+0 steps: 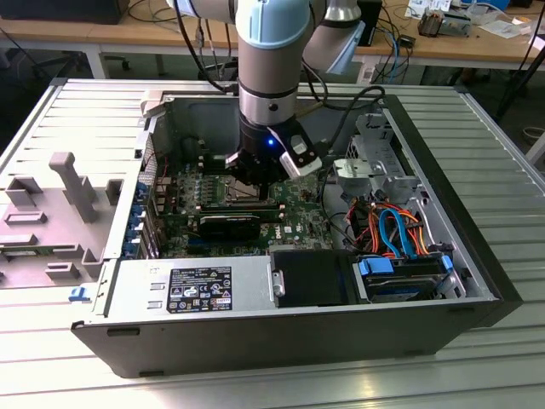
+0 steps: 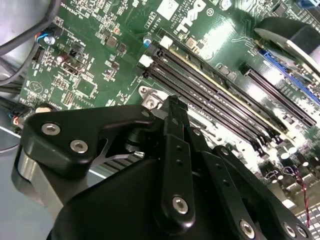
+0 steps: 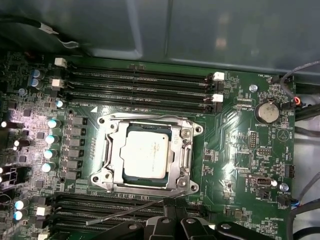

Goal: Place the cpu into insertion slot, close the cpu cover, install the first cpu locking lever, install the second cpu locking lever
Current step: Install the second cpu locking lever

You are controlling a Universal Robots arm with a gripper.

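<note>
Inside silver-rimmed insertion slot point(image 3: 112, 172), dull square cpu point(image 3: 148, 155), thin metal cpu cover point(image 3: 186, 150) closed

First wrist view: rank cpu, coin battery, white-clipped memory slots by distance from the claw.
1. Silver square cpu, seated in the socket just beyond the black claw.
2. Round silver coin battery, off to one side.
3. Long black memory slots with white clips, beyond the socket.

Open computer case point(image 1: 477, 256) with black memory slots point(image 3: 140, 82), coin battery point(image 3: 267, 112), blue and orange cables point(image 1: 396, 226).
</note>
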